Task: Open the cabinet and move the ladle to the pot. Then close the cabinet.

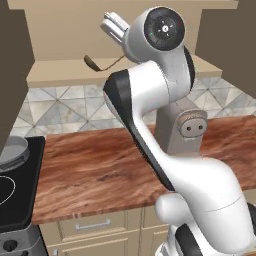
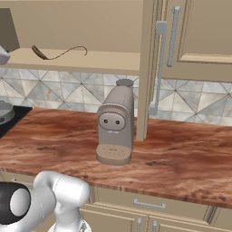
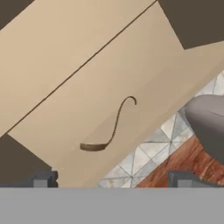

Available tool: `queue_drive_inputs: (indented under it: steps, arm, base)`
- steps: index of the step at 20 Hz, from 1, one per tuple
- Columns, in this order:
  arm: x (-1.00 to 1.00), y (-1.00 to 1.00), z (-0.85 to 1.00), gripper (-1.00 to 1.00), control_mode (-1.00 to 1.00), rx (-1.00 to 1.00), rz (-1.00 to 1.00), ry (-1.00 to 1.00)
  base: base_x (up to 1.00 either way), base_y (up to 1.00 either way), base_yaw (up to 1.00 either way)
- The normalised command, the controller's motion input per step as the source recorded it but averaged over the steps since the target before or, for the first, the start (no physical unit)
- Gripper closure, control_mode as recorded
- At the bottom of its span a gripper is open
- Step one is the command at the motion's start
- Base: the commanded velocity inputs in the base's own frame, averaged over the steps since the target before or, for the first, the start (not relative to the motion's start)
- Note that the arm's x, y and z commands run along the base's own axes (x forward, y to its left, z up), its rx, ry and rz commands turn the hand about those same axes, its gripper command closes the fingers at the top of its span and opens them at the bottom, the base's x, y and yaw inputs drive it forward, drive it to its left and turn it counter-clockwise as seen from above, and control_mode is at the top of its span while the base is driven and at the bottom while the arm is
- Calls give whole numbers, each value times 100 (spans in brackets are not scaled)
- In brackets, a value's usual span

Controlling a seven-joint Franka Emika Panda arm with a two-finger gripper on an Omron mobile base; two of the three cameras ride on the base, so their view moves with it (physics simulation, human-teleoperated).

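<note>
The cabinet (image 1: 60,30) stands open, both doors swung out, and its right door (image 2: 147,68) is seen edge-on. The ladle (image 1: 93,62) lies on the cabinet's bottom shelf (image 2: 104,60), dark bowl to the left and thin curved handle to the right; it appears again as the ladle (image 2: 43,54) and the ladle (image 3: 109,131). My gripper (image 3: 113,180) is open and empty, held in front of the shelf a short way from the ladle. In the left base view the gripper (image 1: 109,22) is up at shelf height, right of the ladle. The grey pot (image 1: 12,150) sits on the black stove at far left.
A tall grey coffee machine (image 2: 115,127) stands on the wooden counter (image 2: 181,158) below the shelf, close under my hand. The open right door juts out over the counter. A black stove (image 1: 15,195) takes the counter's left end. Drawers (image 2: 149,205) run below.
</note>
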Motion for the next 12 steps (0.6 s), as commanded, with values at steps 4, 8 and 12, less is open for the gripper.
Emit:
queue_drive_inputs:
  steps: [4,8,12]
  arm:
    - [25,-2,-1,-100,-100,0,0,25]
    - [7,-11,-11,-100,-100,1,1,4]
    - [5,-16,-32,-100,-100,11,2,0]
  base:
    - [0,0,0]
    - [0,0,0]
    - [0,0,0]
